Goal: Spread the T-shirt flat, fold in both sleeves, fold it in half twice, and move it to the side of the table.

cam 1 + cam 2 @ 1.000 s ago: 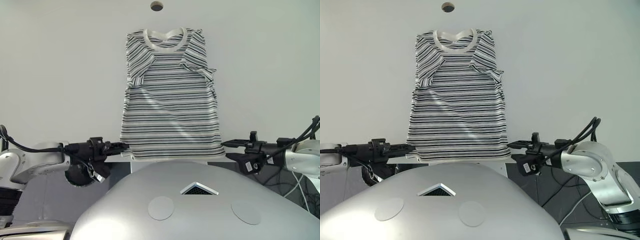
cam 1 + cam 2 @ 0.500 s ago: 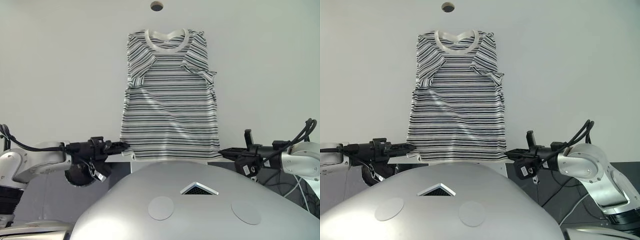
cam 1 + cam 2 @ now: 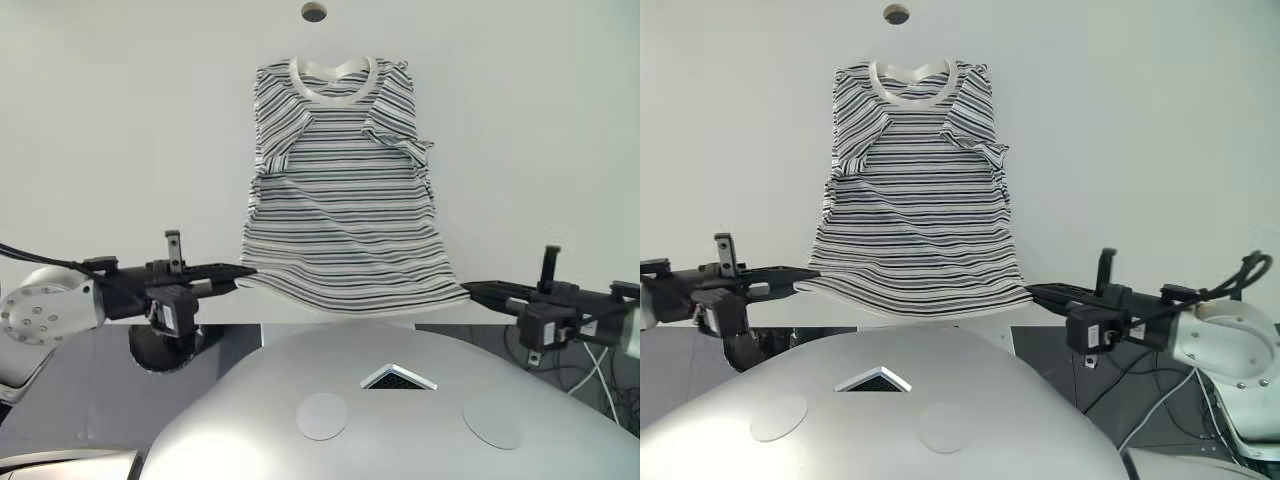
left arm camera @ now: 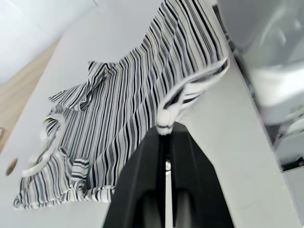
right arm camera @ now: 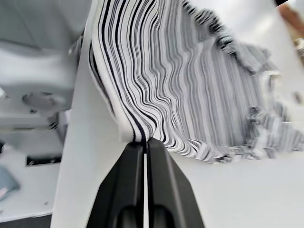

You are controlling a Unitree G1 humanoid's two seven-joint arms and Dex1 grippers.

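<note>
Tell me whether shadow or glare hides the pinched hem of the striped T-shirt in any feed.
Left eye view: the white table is evenly lit, no glare; the black-and-white striped cotton T-shirt throws a faint shadow under its raised hem. Left wrist view: the left gripper is dark against the table, the pinched corner well lit. Right wrist view: the right gripper likewise, hem unshaded.

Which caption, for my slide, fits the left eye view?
Left gripper and right gripper each pinch a hem corner of the black-and-white striped T-shirt on the white table.
</note>
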